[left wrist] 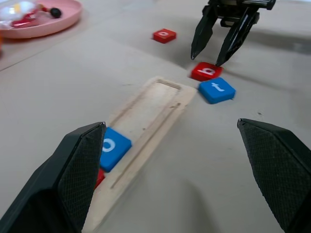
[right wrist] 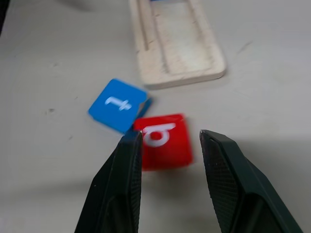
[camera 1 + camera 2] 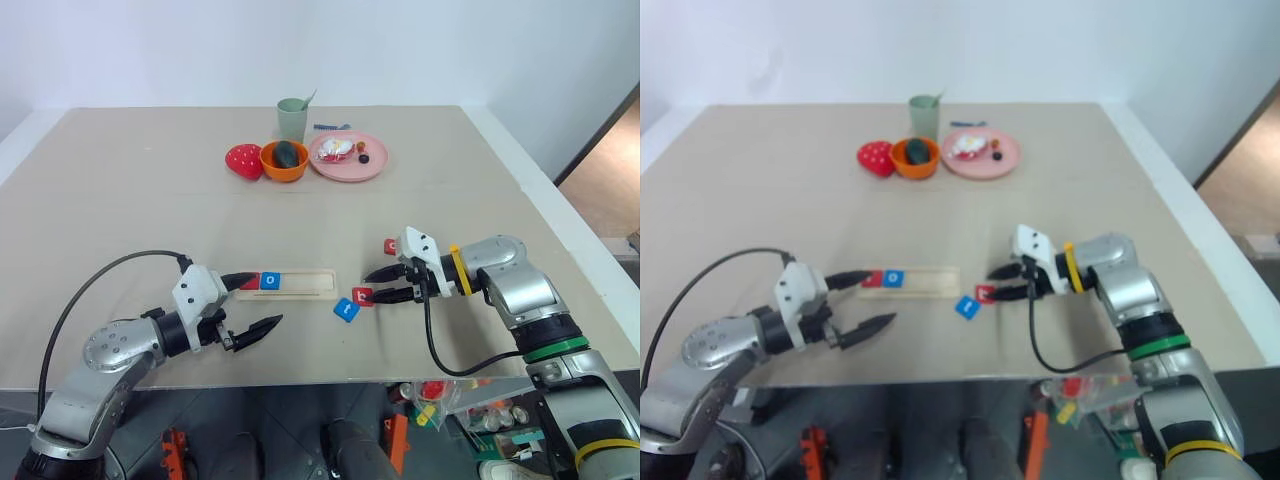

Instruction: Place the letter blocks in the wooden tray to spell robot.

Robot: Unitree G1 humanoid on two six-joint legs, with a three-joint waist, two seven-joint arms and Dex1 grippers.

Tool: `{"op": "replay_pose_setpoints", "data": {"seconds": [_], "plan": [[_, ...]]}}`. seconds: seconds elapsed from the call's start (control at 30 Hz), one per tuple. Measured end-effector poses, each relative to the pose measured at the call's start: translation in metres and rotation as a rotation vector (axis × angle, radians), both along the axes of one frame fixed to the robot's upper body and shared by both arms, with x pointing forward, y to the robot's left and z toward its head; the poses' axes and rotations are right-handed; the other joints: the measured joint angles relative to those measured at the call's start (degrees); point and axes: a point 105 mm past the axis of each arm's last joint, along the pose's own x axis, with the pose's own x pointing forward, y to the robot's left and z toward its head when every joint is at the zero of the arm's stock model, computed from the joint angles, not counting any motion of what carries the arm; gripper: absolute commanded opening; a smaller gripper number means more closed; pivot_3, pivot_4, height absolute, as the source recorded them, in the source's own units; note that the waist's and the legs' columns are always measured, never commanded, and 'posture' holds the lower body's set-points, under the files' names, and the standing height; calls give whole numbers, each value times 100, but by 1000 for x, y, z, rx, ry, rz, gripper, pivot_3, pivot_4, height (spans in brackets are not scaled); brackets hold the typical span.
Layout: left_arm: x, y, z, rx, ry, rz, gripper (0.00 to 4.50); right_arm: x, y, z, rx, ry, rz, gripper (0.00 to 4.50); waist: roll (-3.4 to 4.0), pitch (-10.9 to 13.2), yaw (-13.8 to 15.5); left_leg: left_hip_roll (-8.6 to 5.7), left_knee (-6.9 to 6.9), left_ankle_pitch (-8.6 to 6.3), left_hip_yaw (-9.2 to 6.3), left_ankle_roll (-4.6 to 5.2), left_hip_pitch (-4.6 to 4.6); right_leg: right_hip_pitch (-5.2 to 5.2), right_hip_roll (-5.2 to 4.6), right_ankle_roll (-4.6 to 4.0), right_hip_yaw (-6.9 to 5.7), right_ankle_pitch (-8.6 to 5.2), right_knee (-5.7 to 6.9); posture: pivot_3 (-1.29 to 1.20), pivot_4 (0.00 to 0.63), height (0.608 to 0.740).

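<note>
The wooden tray (image 3: 300,284) lies near the table's front, left of centre. At its left end sit a red letter block (image 3: 250,282) and a blue "o" block (image 3: 270,281). Just past the tray's right end, a red "b" block (image 2: 165,141) overlaps a corner of a blue "t" block (image 2: 116,106). A red "o" block (image 3: 390,246) lies farther back. My right gripper (image 3: 371,287) is open, its fingertips astride and just above the "b" block. My left gripper (image 3: 268,298) stands wide open and empty at the tray's left end.
At the back of the table stand a pink plate (image 3: 370,165) with small toys, an orange bowl (image 3: 284,172), a green cup (image 3: 292,120) and a red strawberry toy (image 3: 243,160). The table's front edge (image 3: 300,382) runs close below both grippers.
</note>
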Motion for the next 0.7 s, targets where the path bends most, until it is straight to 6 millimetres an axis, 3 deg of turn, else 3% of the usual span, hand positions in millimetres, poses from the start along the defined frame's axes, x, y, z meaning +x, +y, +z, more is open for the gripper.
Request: {"op": "replay_pose_setpoints", "data": {"seconds": [0.7], "plan": [[-10, -16, 0, 33, 30, -136, 4500, 0, 4, -6, -12, -63, 50, 1900, 0, 0, -29, 5, 0, 1, -1, 0, 6, 6, 7, -4, 2, 2, 1, 0, 150, 740]]}}
